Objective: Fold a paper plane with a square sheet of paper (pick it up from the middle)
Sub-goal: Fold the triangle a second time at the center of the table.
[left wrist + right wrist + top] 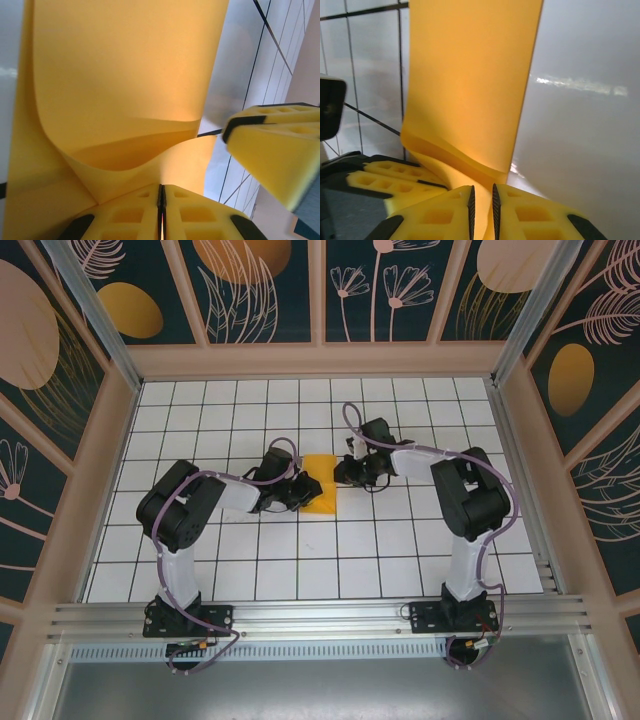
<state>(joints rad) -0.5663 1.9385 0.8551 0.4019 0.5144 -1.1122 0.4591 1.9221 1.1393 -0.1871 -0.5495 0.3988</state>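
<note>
The square sheet of paper (321,480) is orange-yellow, folded to a small shape and lying between both grippers at the middle of the tiled floor. My left gripper (299,491) is on its left edge and my right gripper (346,472) on its right edge. In the left wrist view the jaws of the left gripper (161,188) are pressed shut on the paper (125,75), which curls upward; the right gripper's fingers (280,150) show at the right. In the right wrist view the right gripper (482,190) is opening at a folded edge of the paper (475,75). The left gripper's fingers (385,180) lie alongside.
The white tiled floor (400,540) spreads around the arms, boxed in by patterned walls (260,290) with wooden frames. A metal rail (320,618) runs along the near edge where both bases are bolted.
</note>
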